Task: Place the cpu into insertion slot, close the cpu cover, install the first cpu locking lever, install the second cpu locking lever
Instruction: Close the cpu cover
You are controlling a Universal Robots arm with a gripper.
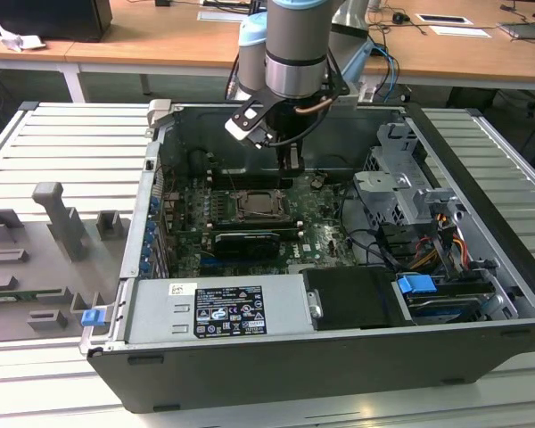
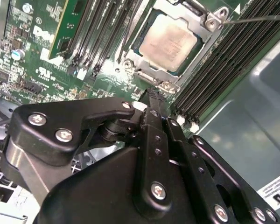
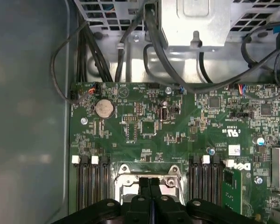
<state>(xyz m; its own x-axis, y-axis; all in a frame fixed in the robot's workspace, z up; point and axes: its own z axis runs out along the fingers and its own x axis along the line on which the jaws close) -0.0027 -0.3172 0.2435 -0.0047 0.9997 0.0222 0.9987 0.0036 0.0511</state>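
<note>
The cpu [image 2: 168, 42], a flat square with a dull silvery-beige top, lies in the insertion slot [image 1: 241, 210] on the green board. The silver cpu cover [image 2: 151, 74] lies flat around it, its window framing the chip. From the cover's corner a thin wire locking lever [image 2: 256, 18] runs outward over the memory slots. My gripper [image 2: 151, 93] is shut with nothing between its fingers. It hangs just off the socket's edge [image 3: 126, 170], beside it rather than over the chip. In the exterior view the gripper [image 1: 292, 168] sits above the board just behind the socket.
Long black memory slots [image 2: 214, 70] flank the socket on both sides. A drive cage [image 1: 401, 187] and cable bundles [image 1: 428, 241] fill the case on the exterior view's right. The power supply [image 1: 218, 308] lies along the front. Grey fixtures [image 1: 58, 223] stand outside on the slatted table.
</note>
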